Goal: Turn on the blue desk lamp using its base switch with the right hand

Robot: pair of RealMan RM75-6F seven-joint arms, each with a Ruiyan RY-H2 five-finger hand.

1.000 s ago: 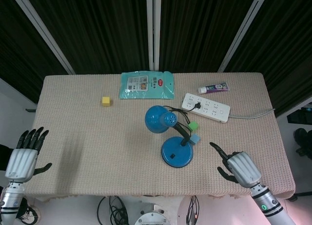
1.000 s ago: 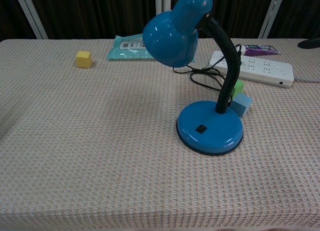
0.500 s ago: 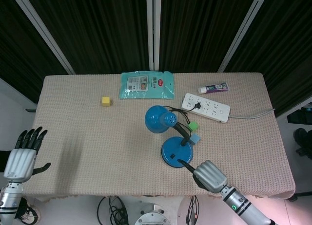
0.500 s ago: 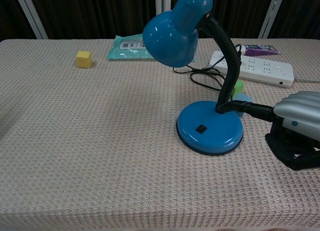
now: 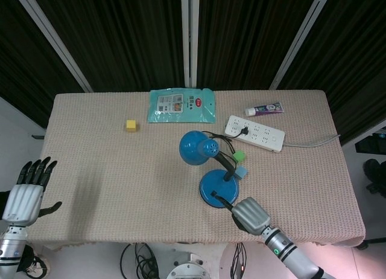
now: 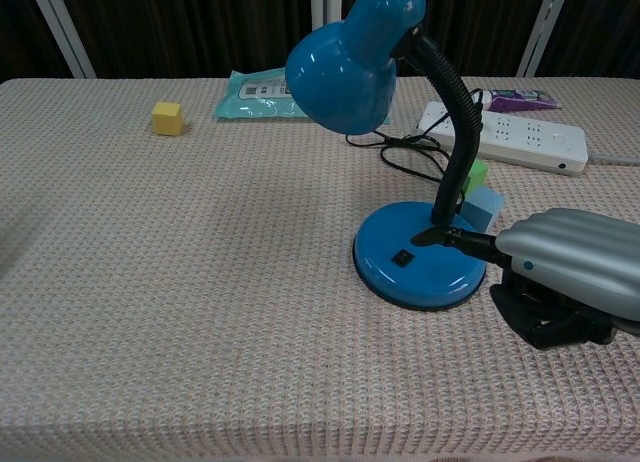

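Note:
The blue desk lamp stands mid-table, its round base [image 5: 219,188] [image 6: 420,254] carrying a small black switch [image 6: 402,256] on top. Its shade [image 5: 199,147] [image 6: 345,72] leans left on a black gooseneck. My right hand [image 5: 250,214] [image 6: 570,272] lies on the table just right of the base, one black finger stretched out, the others curled in. That fingertip [image 6: 420,239] hovers over the base a little right of the switch; contact cannot be told. My left hand [image 5: 27,194] hangs off the table's left edge, fingers apart, holding nothing.
A green block [image 5: 239,156] [image 6: 477,172] and a light blue block [image 5: 241,171] [image 6: 484,207] sit behind the base. Further back are a white power strip [image 5: 254,133] [image 6: 520,137], a tube [image 5: 264,109], a teal packet [image 5: 181,105] and a yellow cube [image 5: 131,125] [image 6: 167,117].
My right hand has swept left from the table's right front to the lamp base, and its outstretched finger has slid over the base toward the switch. The left hand barely moved.

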